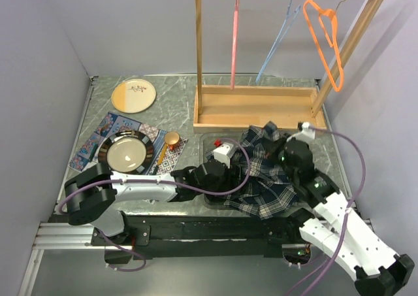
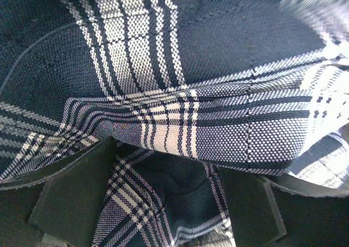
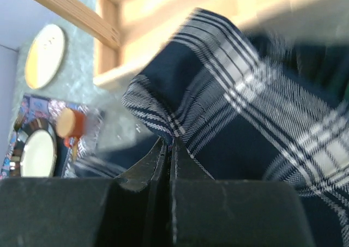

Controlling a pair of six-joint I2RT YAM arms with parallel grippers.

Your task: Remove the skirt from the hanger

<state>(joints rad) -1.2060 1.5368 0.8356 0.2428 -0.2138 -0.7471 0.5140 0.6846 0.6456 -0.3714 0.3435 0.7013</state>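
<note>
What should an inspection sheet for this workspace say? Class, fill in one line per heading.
Surface: grey marbled table, partly covered.
Job's things: plaid skirt crumpled in front of the rack; what it hung on cannot be made out.
Clutter: yellow plate, dark-rimmed plate on a patterned mat, small cup.
Grippers: left gripper open, astride a skirt fold; right gripper shut at the skirt's edge.
Cables: purple cables loop along both arms.
Surroundings: wooden rack with pink hanger, blue hanger, orange hanger; pale walls.
</note>
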